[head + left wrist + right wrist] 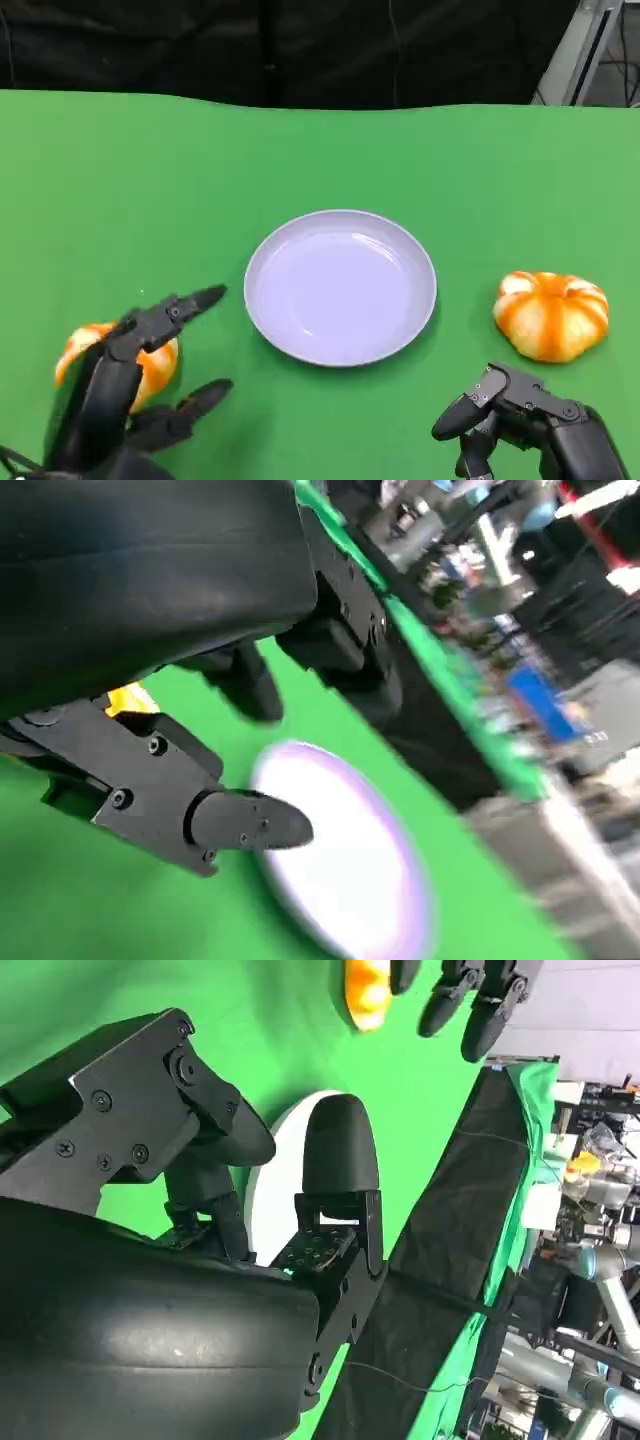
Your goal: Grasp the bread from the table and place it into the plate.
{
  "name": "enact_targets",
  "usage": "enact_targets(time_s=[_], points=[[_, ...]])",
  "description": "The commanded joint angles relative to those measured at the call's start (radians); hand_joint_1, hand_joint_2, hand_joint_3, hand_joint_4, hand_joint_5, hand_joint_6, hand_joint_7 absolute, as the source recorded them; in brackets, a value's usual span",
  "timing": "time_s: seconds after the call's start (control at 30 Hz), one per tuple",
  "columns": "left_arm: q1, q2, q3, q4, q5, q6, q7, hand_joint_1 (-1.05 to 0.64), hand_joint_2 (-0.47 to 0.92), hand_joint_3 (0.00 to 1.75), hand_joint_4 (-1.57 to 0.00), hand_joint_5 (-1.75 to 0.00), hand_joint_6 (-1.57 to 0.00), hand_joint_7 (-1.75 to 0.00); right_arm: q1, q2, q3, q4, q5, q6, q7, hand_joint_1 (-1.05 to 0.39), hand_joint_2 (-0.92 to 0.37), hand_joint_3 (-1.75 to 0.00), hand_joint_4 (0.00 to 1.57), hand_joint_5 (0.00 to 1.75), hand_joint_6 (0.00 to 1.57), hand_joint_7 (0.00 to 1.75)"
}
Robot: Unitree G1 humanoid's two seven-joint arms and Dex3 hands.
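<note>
left hand point(130, 385) was spread open right over one bread roll point(150, 365) near the table's front-left corner, holding nothing, presumably lining up a grab. plate point(340, 286) sat mid-table. right hand point(520, 420) looked loosely curled, nothing in it, near the other roll point(551, 315).

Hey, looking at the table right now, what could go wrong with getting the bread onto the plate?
The left hand hovers over the left bread with fingers spread, holding nothing; if they close off-centre, the rounded loaf may slip or roll away. Its outstretched fingers point toward the plate, so a low carry might knock the rim. A second bread lies near the right hand, which might bump it.
</note>
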State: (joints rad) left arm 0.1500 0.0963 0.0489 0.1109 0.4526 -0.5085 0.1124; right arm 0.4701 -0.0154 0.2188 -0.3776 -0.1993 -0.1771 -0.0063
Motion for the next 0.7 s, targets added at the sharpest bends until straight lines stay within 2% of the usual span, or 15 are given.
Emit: enact_targets(time_s=[0.03,0.07,0.1,0.17,0.23,0.3,0.4,0.5,0.7], points=[[0.002,0.050,-0.015,-0.053,0.142,0.123,0.057,-0.37,0.92,0.09,-0.04,-0.49,-0.35,0.00,0.004,-0.003,0.002,-0.004,-0.003,-0.008,-0.008,0.05,-0.45,-1.26,0.68,1.63,0.73,1.33],[0.005,0.066,-0.026,-0.075,0.222,0.190,0.066,-0.43,0.91,0.07,-0.02,-0.32,-0.26,-0.01,0.005,-0.004,0.003,-0.006,-0.004,-0.007,-0.009,0.05,-0.45,-1.26,0.67,1.63,0.73,1.33],[0.006,0.085,-0.040,-0.093,0.304,0.250,0.076,-0.47,0.92,0.07,-0.01,-0.24,-0.21,-0.01,0.006,-0.003,0.004,-0.008,-0.005,-0.005,-0.009,0.05,-0.45,-1.26,0.67,1.62,0.73,1.33],[0.007,0.104,-0.063,-0.115,0.382,0.321,0.084,-0.52,0.92,0.07,0.00,-0.14,-0.17,0.00,0.008,-0.002,0.006,-0.011,-0.004,-0.002,-0.010,0.04,-0.45,-1.26,0.67,1.62,0.73,1.33],[0.009,0.111,-0.079,-0.127,0.397,0.353,0.089,-0.53,0.92,0.07,0.00,-0.11,-0.16,0.00,0.009,-0.001,0.007,-0.012,-0.003,-0.001,-0.011,0.04,-0.45,-1.26,0.67,1.62,0.73,1.34],[0.003,0.130,-0.105,-0.145,0.447,0.440,0.032,-0.54,0.92,0.08,0.00,-0.04,-0.12,0.00,0.010,-0.001,0.008,-0.011,-0.004,-0.004,-0.012,0.04,-0.45,-1.26,0.67,1.62,0.72,1.33],[-0.006,0.152,-0.140,-0.163,0.492,0.529,-0.019,-0.54,0.92,0.09,0.00,0.00,-0.10,-0.01,0.012,0.000,0.010,-0.012,-0.003,-0.002,-0.012,0.04,-0.45,-1.26,0.67,1.62,0.72,1.33],[-0.056,0.180,-0.202,-0.159,0.613,0.702,-0.191,-0.59,0.92,0.16,0.00,0.00,-0.11,-0.01,0.011,0.001,0.010,-0.012,-0.001,-0.003,-0.013,0.05,-0.46,-1.26,0.66,1.63,0.72,1.34],[-0.129,0.210,-0.267,-0.108,0.649,0.844,-0.330,-0.60,0.92,0.20,-0.05,-0.02,-0.16,-0.03,0.005,0.000,0.010,-0.014,-0.003,0.005,-0.011,0.05,-0.47,-1.26,0.66,1.63,0.72,1.34]])
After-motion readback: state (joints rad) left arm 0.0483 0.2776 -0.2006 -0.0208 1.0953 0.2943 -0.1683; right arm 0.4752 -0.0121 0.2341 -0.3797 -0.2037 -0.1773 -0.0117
